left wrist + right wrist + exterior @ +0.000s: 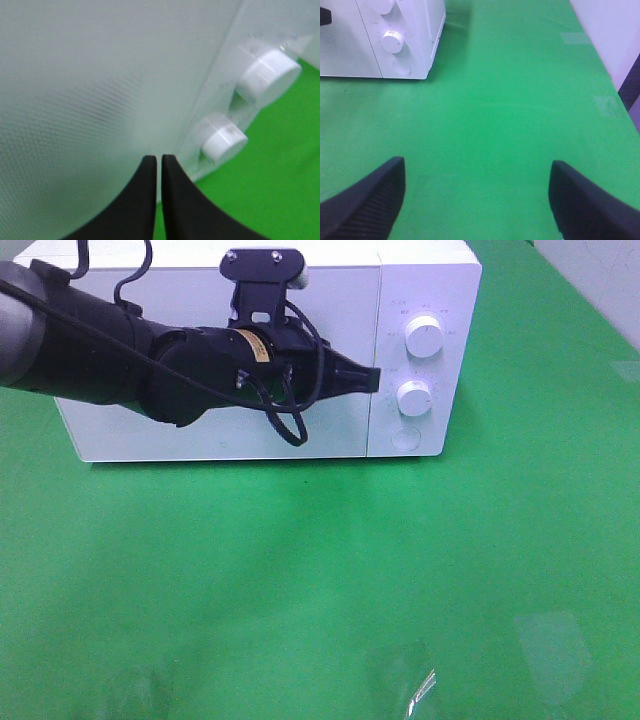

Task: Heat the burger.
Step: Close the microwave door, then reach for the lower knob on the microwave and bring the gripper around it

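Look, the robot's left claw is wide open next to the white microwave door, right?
Not quite: the left gripper is shut, not wide open. It is next to the white microwave door, as the left wrist view shows.

place: robot test bench in a lab, staged as a kitchen corner | surface: flat tabletop in uniform green covering | appliance: one white microwave, upper dial, lower dial | equipment: black robot arm with loose cables | backdrop: plain pale wall just past the table edge
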Controlling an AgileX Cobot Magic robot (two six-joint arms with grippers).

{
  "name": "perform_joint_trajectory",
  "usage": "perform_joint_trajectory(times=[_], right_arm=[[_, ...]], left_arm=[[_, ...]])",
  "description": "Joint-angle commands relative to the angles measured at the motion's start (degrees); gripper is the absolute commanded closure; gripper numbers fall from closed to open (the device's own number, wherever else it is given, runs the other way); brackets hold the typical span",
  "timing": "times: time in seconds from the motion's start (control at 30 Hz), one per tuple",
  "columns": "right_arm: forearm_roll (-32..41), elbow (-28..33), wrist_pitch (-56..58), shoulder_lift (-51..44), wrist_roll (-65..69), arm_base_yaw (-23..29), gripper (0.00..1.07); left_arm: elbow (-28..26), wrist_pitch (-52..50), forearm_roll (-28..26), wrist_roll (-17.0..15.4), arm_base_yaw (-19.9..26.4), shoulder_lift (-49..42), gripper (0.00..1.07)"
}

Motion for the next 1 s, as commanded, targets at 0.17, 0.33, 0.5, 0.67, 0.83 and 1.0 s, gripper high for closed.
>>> perform_joint_trajectory(times=[0.17, 0.33, 0.5, 0.67, 0.83, 1.0], right_arm=[[0.29, 0.23, -0.57, -1.55, -0.57, -0.29, 0.31], [0.29, 0.23, -0.57, -1.55, -0.57, -0.29, 0.31], [0.29, 0.23, -0.57, -1.55, -0.57, -0.29, 0.31], [0.29, 0.23, -0.57, -1.55, -0.57, -0.29, 0.31], [0.29, 0.23, -0.57, -1.55, -0.57, -0.29, 0.31], [0.29, 0.23, -0.57, -1.55, -0.57, -0.29, 0.31]], left_arm=[[-0.52, 15.18, -0.40, -0.23, -3.67, -3.72, 0.08], [-0.52, 30.48, -0.40, -0.29, -6.02, -7.39, 0.08], [-0.52, 45.95, -1.20, -0.23, -6.25, -11.40, 0.08], [-0.52, 54.14, -1.20, -0.17, -6.25, -13.69, 0.08], [-0.52, 64.57, -0.46, -1.72, -5.56, -17.30, 0.08], [-0.52, 68.58, -0.57, -1.95, -1.49, -20.05, 0.08]])
